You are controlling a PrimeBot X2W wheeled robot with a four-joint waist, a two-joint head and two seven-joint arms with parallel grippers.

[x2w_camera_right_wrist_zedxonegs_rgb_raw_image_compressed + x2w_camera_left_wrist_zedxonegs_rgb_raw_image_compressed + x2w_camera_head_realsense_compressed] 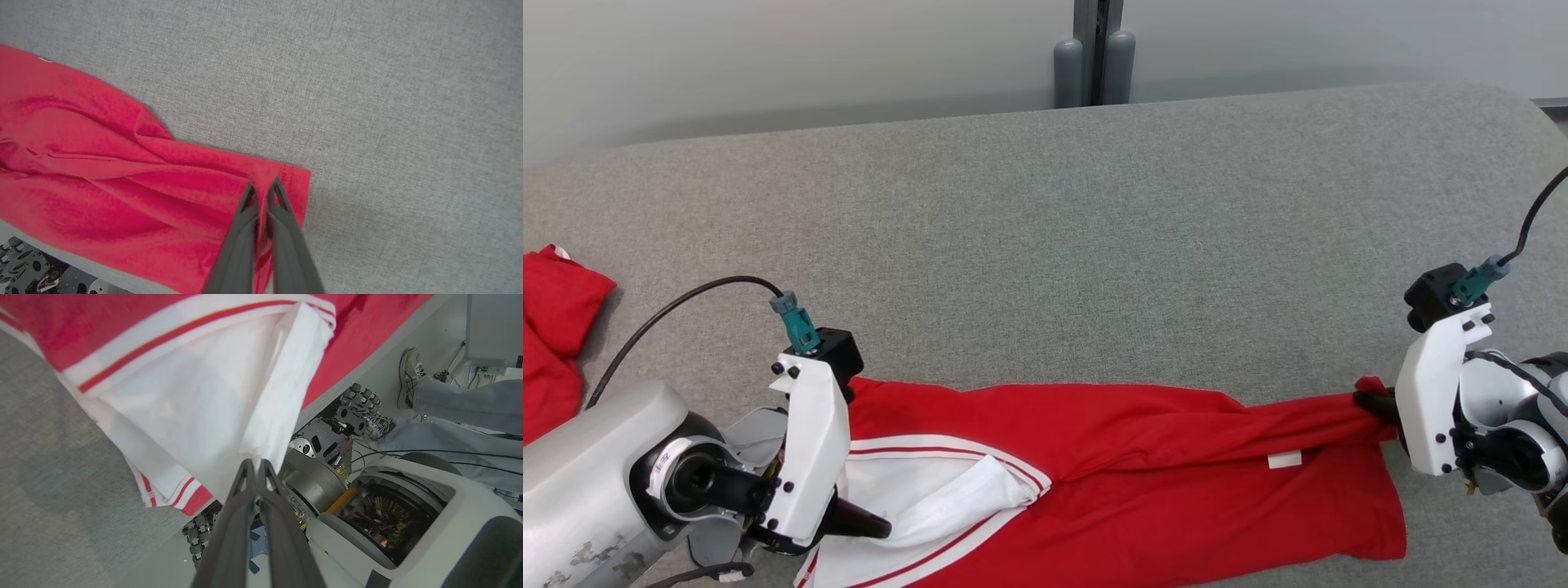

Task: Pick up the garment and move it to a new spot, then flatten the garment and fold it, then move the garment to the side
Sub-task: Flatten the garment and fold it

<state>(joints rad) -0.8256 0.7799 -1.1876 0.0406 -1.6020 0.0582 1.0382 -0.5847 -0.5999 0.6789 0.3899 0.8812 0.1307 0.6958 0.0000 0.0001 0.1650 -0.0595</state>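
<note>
Grey fabric-covered worktop [1094, 204], pale wall [768, 57] beyond far edge. Red-and-white garment [1135, 457] along near edge; left gripper [255, 463] clenched on white panel, right gripper [263, 183] clenched on red hem.

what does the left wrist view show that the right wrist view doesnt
Left wrist view: a white panel with red stripes, the left gripper shut on its lower edge, a person's shoe and jeans, and the robot's base. Right wrist view: the right gripper shut on a plain red hem corner. Both: the red garment lying on the grey surface.
</note>
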